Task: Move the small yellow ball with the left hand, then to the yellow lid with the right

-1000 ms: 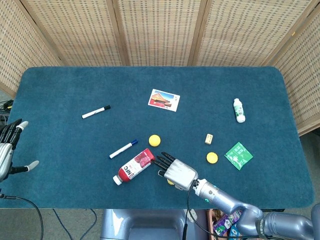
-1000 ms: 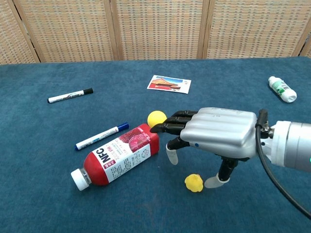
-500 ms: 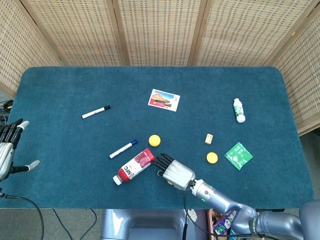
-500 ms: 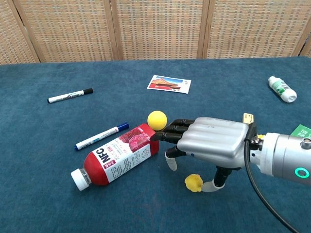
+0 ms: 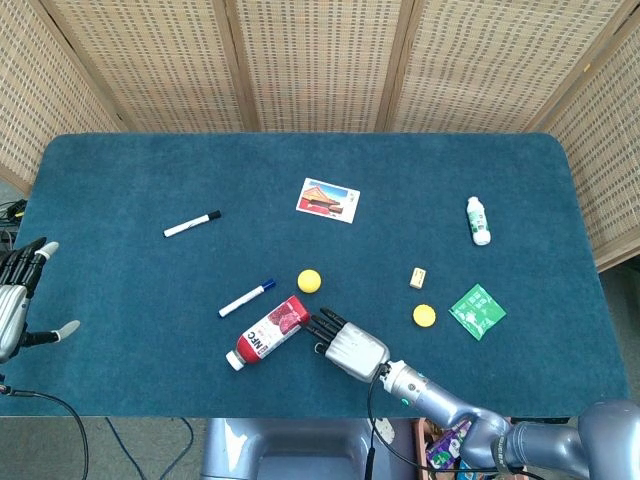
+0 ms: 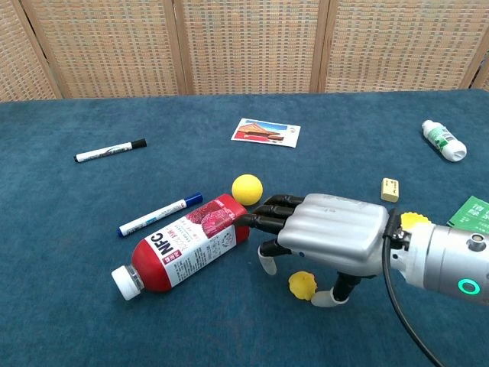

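Observation:
A small knobbly yellow ball [image 6: 302, 284] lies near the table's front edge. My right hand [image 6: 328, 241] hovers low over it, palm down and fingers spread, with the thumb just right of the ball and nothing held. In the head view the right hand [image 5: 347, 345] hides this ball. A larger smooth yellow ball [image 5: 309, 281] [image 6: 247, 188] sits just beyond the fingertips. The yellow lid [image 5: 424, 316] [image 6: 412, 220] lies flat to the right, behind the wrist. My left hand [image 5: 15, 300] hangs open off the table's left edge.
A red bottle [image 5: 268, 333] [image 6: 183, 245] lies on its side, touching-close to the right hand's fingertips. Around are a blue-capped marker [image 5: 246, 298], a black marker [image 5: 192, 224], a postcard [image 5: 328, 199], a beige block [image 5: 419, 277], a green packet [image 5: 477, 310] and a white bottle [image 5: 478, 220].
My right hand has sunk lower over the small knobbly ball, uncovering the yellow lid in the chest view. The ball has hardly moved. The left hand is still.

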Robot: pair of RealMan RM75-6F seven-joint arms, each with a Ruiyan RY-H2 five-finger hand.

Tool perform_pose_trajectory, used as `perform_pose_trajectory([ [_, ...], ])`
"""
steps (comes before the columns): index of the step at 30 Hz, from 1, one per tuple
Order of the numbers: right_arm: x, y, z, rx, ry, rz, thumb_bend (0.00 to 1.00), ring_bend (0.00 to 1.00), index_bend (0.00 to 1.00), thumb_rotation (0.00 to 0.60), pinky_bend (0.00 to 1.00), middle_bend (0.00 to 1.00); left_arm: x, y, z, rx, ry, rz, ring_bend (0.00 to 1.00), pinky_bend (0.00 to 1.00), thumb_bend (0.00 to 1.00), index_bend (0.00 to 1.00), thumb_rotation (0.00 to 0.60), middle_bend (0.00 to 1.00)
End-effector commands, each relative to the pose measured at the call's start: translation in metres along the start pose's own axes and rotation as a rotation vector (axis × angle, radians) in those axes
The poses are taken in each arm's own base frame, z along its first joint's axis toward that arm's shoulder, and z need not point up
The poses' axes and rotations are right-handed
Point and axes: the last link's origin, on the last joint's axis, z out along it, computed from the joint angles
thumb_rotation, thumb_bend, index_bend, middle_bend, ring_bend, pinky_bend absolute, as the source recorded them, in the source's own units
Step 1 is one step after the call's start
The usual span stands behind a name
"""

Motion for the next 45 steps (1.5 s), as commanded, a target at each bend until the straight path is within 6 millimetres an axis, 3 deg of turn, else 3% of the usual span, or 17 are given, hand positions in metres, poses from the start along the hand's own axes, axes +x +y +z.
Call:
perform_pose_trajectory([
  [1,-0.002,-0.001,0.000,0.003,0.001,-0.001,0.20,0.00,0.38,0.600,0.00,0.00,0.000,0.000,0.000,-0.001,-0.002,0.000,0.00,0.00,0.00,0.00,0.600,0.00],
  [12,-0.006,0.004,0.000,-0.018,-0.031,-0.005,0.22,0.00,0.40,0.600,0.00,0.00,-0.001,0.000,0.000,-0.001,-0.006,0.002,0.00,0.00,0.00,0.00,0.600,0.00],
  [22,-0.007,0.005,-0.002,-0.023,-0.030,-0.003,0.27,0.00,0.49,0.600,0.00,0.00,-0.002,0.001,0.000,-0.003,-0.009,0.004,0.00,0.00,0.00,0.00,0.600,0.00],
  [29,0.000,0.010,-0.006,-0.042,0.002,0.009,0.28,0.00,0.50,0.600,0.00,0.00,-0.003,0.002,0.000,-0.003,-0.016,0.008,0.00,0.00,0.00,0.00,0.600,0.00],
  [38,0.026,0.043,-0.025,-0.129,0.061,0.006,0.28,0.00,0.50,0.600,0.00,0.00,-0.005,0.004,0.001,-0.004,-0.024,0.013,0.00,0.00,0.00,0.00,0.600,0.00],
  [41,0.032,0.077,-0.039,-0.233,0.063,0.014,0.28,0.00,0.50,0.600,0.00,0.00,-0.006,0.006,0.000,-0.010,-0.026,0.018,0.00,0.00,0.00,0.00,0.600,0.00],
  [45,0.020,0.102,-0.049,-0.330,0.016,0.076,0.29,0.00,0.50,0.600,0.00,0.00,-0.007,0.008,0.000,-0.016,-0.027,0.022,0.00,0.00,0.00,0.00,0.600,0.00],
])
